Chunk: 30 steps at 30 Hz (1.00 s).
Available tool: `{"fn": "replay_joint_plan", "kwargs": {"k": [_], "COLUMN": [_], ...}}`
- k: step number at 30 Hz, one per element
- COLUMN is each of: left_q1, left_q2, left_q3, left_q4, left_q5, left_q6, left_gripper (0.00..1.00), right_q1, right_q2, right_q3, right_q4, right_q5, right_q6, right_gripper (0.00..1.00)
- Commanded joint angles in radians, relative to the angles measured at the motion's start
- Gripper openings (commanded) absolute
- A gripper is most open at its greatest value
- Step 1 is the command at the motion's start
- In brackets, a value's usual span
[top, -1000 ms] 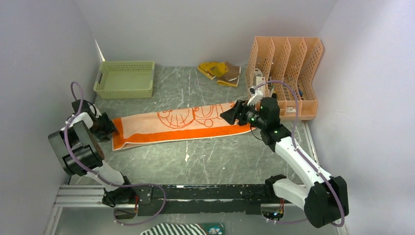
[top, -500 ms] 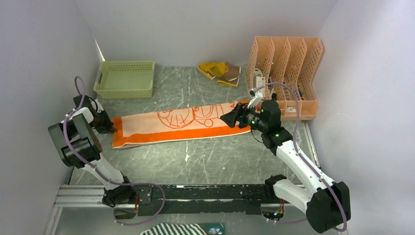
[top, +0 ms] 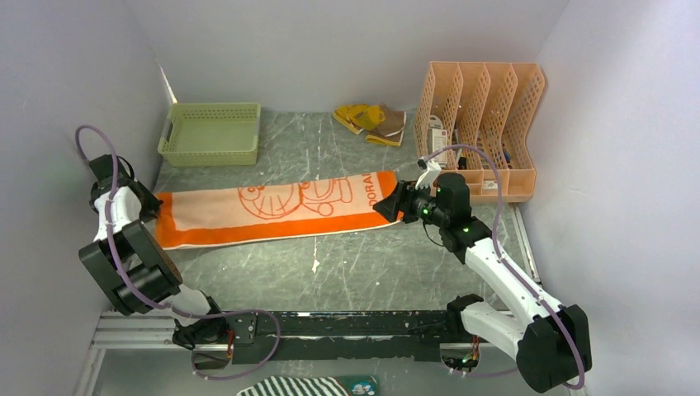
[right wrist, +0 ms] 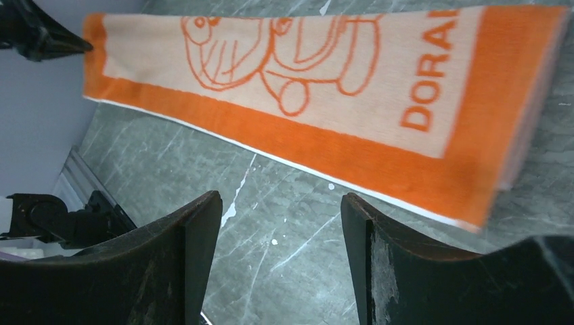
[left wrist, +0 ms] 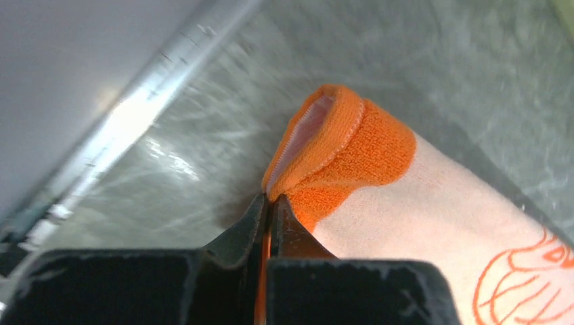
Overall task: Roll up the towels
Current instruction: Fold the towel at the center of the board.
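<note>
Left gripper (left wrist: 269,200) clamped shut on the left end of the orange Doraemon towel (top: 272,216), near the worktop's (top: 371,264) left edge (cloth bunched there). Right gripper (right wrist: 279,202): jaws apart, empty, at towel's right end.

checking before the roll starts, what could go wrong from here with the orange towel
1. The left gripper pinches only the hem midway along the left end of the orange towel; a tug could pull it free.
2. The right gripper is open and not gripping the cloth, so that end is loose and the towel may slide or skew.
3. The left arm sits close to the wall, leaving little room to draw back.
</note>
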<state>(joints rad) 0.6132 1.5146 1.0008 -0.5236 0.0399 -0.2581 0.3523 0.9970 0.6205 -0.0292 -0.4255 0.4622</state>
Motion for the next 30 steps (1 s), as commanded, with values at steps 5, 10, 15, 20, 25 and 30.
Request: {"fn": "replay_joint_plan", "kwargs": {"k": [5, 10, 15, 20, 25, 30], "left_q1": [0.006, -0.119, -0.409, -0.72, -0.995, -1.177], "left_q2": [-0.066, -0.052, 0.007, 0.116, 0.319, 0.621], "left_q3": [0.134, 0.2, 0.285, 0.386, 0.631, 0.992], "left_q4": [-0.043, -0.167, -0.301, -0.291, -0.22, -0.236], "left_q5": [-0.279, -0.214, -0.151, -0.012, 0.04, 0.093], "left_q6": [-0.05, -0.071, -0.213, -0.372, -0.481, -0.495], "left_gripper": [0.07, 0.07, 0.07, 0.07, 0.07, 0.07], "right_q1": [0.01, 0.01, 0.012, 0.011, 0.011, 0.01], "right_q2": [0.009, 0.039, 0.059, 0.049, -0.013, -0.098], "right_q3": [-0.011, 0.006, 0.019, 0.05, 0.053, 0.066], "right_q4": [0.004, 0.004, 0.009, -0.026, -0.04, -0.093], "right_q5": [0.002, 0.009, 0.006, 0.04, 0.126, 0.255], "right_q6": [-0.004, -0.006, 0.005, 0.001, 0.03, 0.044], "right_gripper": [0.65, 0.65, 0.65, 0.65, 0.65, 0.65]}}
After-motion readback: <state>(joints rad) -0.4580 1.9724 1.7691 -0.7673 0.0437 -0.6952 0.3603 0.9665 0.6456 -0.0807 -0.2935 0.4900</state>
